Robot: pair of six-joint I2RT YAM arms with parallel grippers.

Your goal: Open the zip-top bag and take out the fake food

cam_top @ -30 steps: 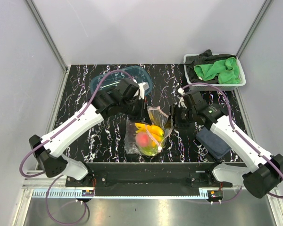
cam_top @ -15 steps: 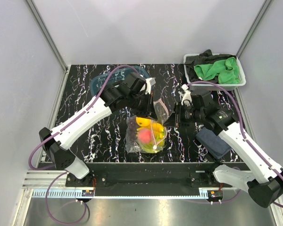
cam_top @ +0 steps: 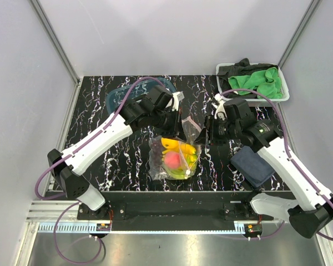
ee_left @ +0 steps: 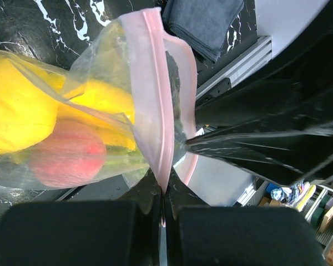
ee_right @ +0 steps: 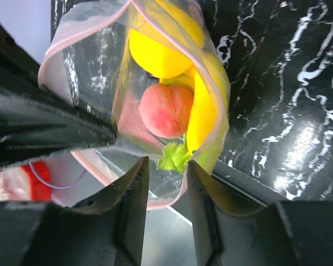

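Note:
The zip-top bag [cam_top: 173, 159] hangs upright over the table's front middle, its pink zip strip [ee_left: 155, 100] on top. My left gripper [cam_top: 184, 125] is shut on one side of the strip, seen in the left wrist view [ee_left: 162, 191]. My right gripper [cam_top: 206, 135] is open just right of the bag; in the right wrist view [ee_right: 165, 166] the strip's other lip lies between its jaws. The bag's mouth gapes. Inside it are the fake food pieces: a yellow lemon [ee_right: 155, 52], a pink-red peach [ee_right: 166, 111], a yellow banana [ee_right: 202, 119] and a green leek end [ee_right: 175, 158]. The grapes show in the bag's left side.
A blue-tinted clear tray [cam_top: 117, 98] sits at the back left behind my left arm. A white bin [cam_top: 226, 95] with green and black cloths stands at the back right. A dark blue folded cloth [cam_top: 251, 166] lies at the front right under my right arm.
My left gripper moved right toward the centre and held the bag's strip. My right gripper rose and closed in on the bag's right side. The bag stands about as upright as before.

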